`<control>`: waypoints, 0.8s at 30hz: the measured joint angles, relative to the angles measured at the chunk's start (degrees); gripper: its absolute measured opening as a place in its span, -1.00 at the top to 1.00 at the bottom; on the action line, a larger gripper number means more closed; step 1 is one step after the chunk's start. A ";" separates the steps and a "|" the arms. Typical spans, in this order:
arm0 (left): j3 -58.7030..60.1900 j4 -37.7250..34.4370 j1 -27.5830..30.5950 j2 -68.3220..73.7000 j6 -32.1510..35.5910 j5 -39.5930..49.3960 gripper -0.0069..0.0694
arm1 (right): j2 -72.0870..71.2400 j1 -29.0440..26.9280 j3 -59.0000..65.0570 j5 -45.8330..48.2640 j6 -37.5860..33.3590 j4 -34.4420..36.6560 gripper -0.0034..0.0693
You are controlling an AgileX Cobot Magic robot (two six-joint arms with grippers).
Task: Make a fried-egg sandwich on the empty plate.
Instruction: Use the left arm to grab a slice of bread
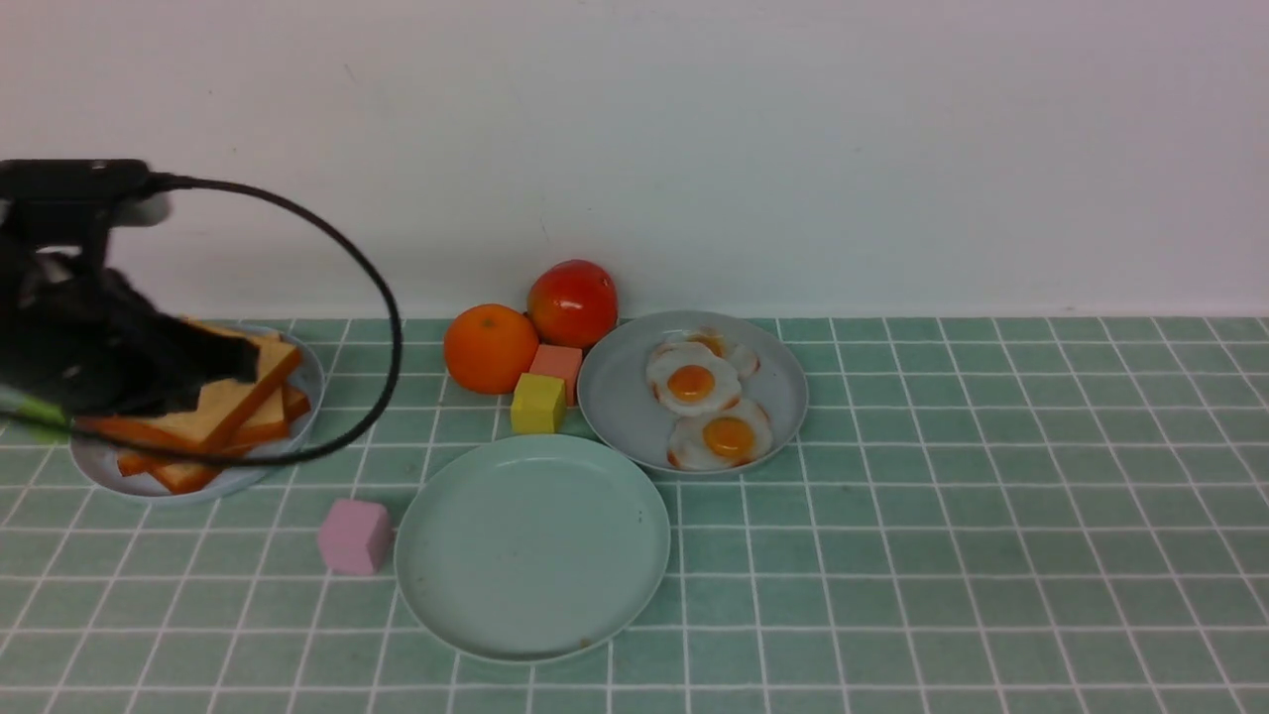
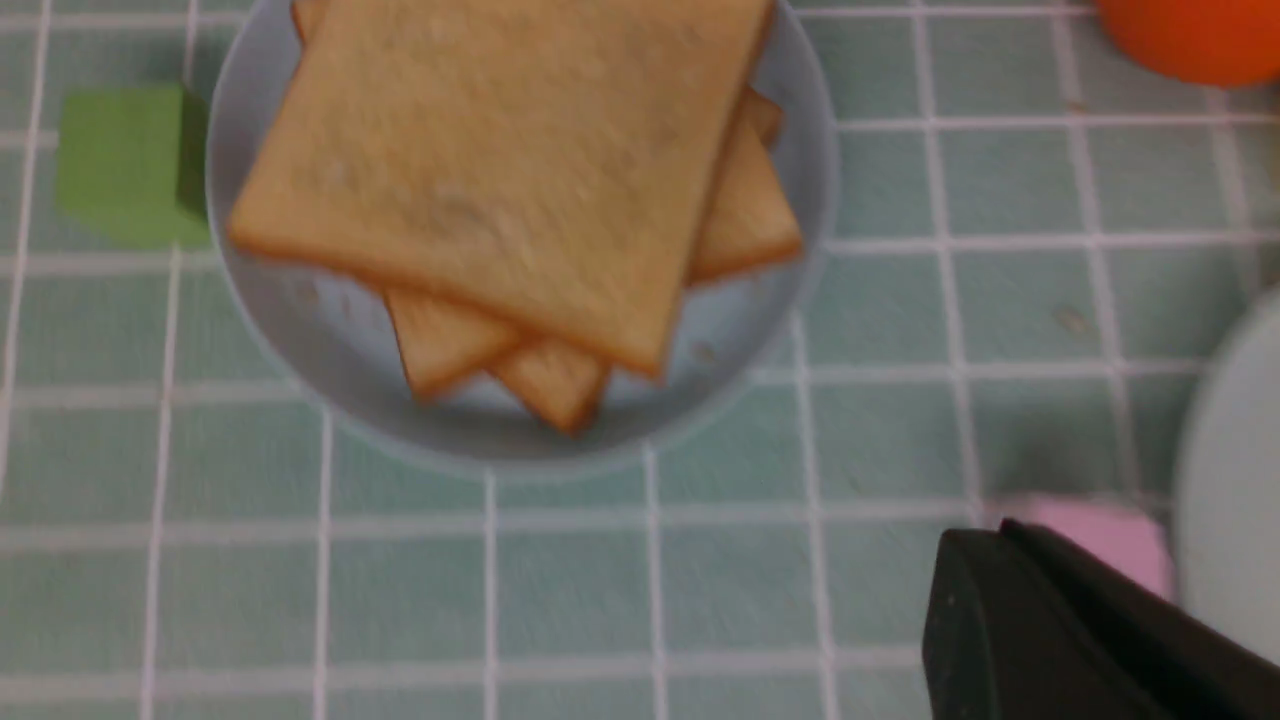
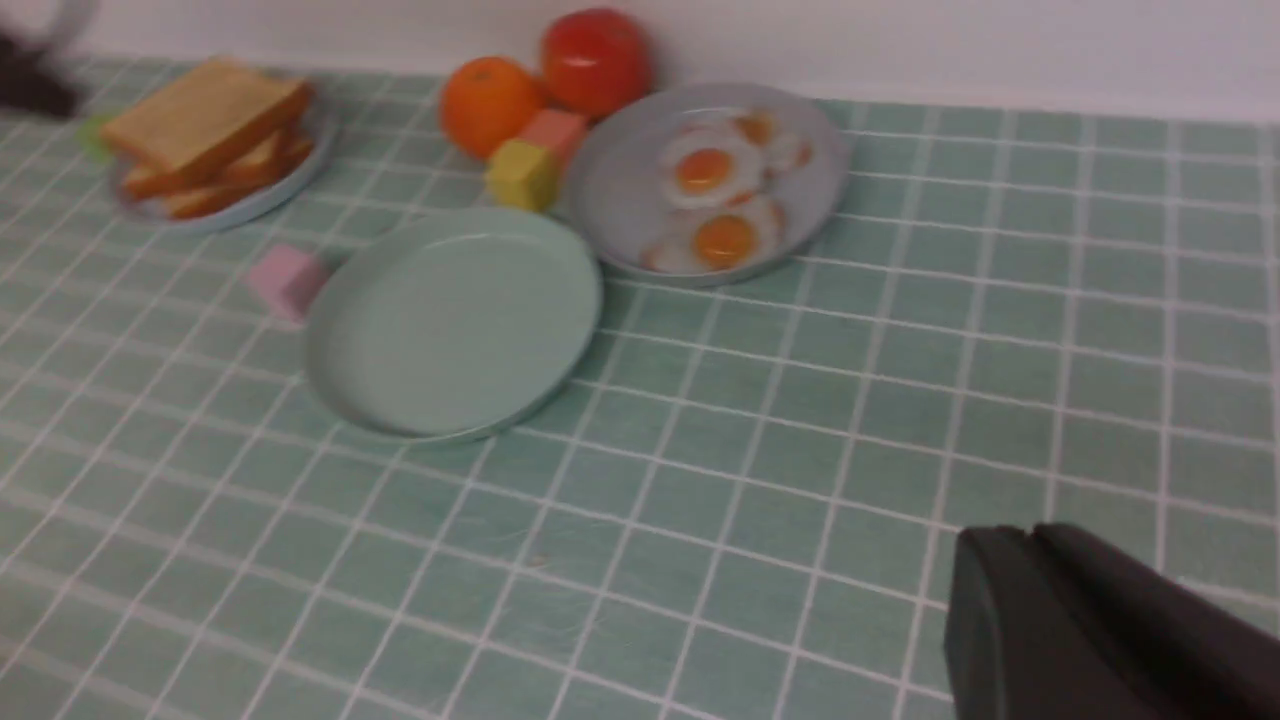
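On the near right, the right gripper (image 3: 1030, 545) is held over the desk (image 1: 942, 555), well apart from everything. Its jaws appear pressed together, though the view is blurred. The empty plate (image 1: 532, 545) is set mid-desk, with a pink cube (image 1: 355, 536) just beside its left rim. Behind it, fried eggs (image 1: 694, 382) are laid on a grey plate (image 1: 620, 407). At far left, toast slices (image 1: 233, 407) are stacked on a bluish plate (image 1: 109, 466). The left gripper (image 1: 238, 362) is hung by them, jaws shut on nothing. An orange (image 1: 490, 348) is set by the wall.
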 joint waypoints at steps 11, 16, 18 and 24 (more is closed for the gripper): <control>-17.06 7.44 0.00 21.71 2.89 1.72 0.06 | 9.37 7.53 -7.37 3.42 -0.89 -0.63 0.85; -17.31 9.35 0.00 24.41 2.93 0.06 -0.24 | 9.37 7.53 -7.44 3.40 -0.89 -0.63 0.84; -17.31 11.13 0.00 25.55 2.93 -0.13 -0.24 | 9.37 7.53 -7.44 3.40 -0.89 -0.63 0.83; -17.69 14.05 -0.11 26.00 2.93 0.38 0.38 | 9.37 7.53 -7.55 3.35 -0.89 0.25 0.81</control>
